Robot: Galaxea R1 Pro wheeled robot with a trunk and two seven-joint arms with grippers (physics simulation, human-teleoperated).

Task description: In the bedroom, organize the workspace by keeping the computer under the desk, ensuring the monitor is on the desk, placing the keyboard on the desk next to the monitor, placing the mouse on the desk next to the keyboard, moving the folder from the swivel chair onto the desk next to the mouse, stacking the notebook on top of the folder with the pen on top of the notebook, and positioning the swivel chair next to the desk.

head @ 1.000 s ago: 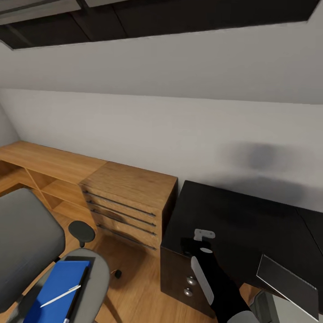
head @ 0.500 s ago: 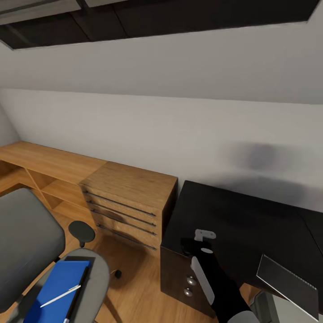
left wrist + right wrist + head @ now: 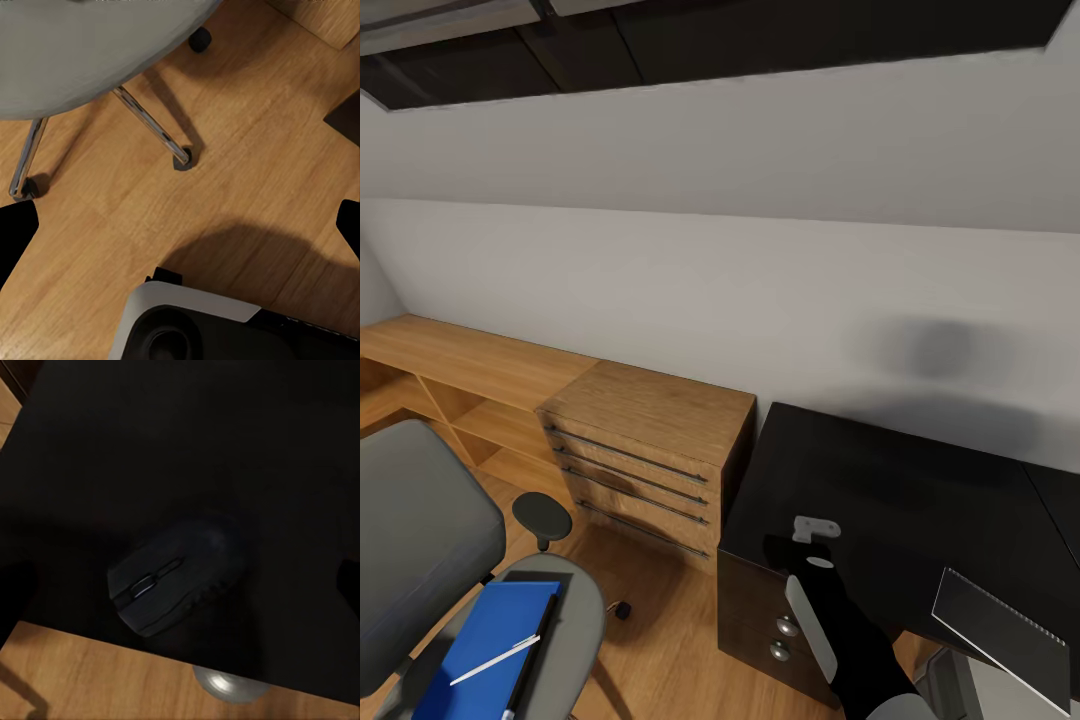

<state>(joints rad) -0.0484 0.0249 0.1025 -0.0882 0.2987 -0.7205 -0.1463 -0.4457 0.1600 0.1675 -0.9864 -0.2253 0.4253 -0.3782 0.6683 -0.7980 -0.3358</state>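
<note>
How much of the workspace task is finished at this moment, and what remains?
Done: the mouse lies on the black desk, with the open right gripper above it. Left: the blue folder with the pen is on the swivel chair; a notebook lies at the desk's edge, unstacked.

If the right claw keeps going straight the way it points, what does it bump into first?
Most likely the mouse, lying on the black desk straight ahead of the right claw. How far off it is, is hard to judge.

Black mouse (image 3: 176, 574) on desk (image 3: 247, 450) (near edge).
</note>
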